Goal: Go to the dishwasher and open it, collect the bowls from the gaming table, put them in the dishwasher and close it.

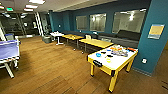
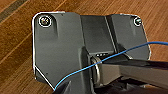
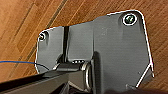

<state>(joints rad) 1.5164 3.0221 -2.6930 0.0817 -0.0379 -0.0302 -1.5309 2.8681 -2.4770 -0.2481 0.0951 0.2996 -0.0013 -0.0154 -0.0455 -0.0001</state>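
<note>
The gaming table (image 1: pixel 117 62), with a white top and yellow edges and legs, stands at the right of the head view beside a teal wall. On its near half lie a blue bowl (image 1: pixel 98 54) and a yellow-green bowl (image 1: pixel 108 60), with flat black paddles close by. A heap of colourful small items (image 1: pixel 119 51) covers its far half. The dishwasher is out of view. Both wrist views look down on the wooden floor (image 2: pixel 15 37) past the robot's own dark plate.
A blue-topped table (image 1: pixel 8 50) stands at the left edge. Two yellow wood-topped tables (image 1: pixel 96 42) and a small white table (image 1: pixel 57 34) line the far wall by a dark sofa (image 1: pixel 126 37). Open wooden floor (image 1: pixel 55 65) lies between me and the gaming table.
</note>
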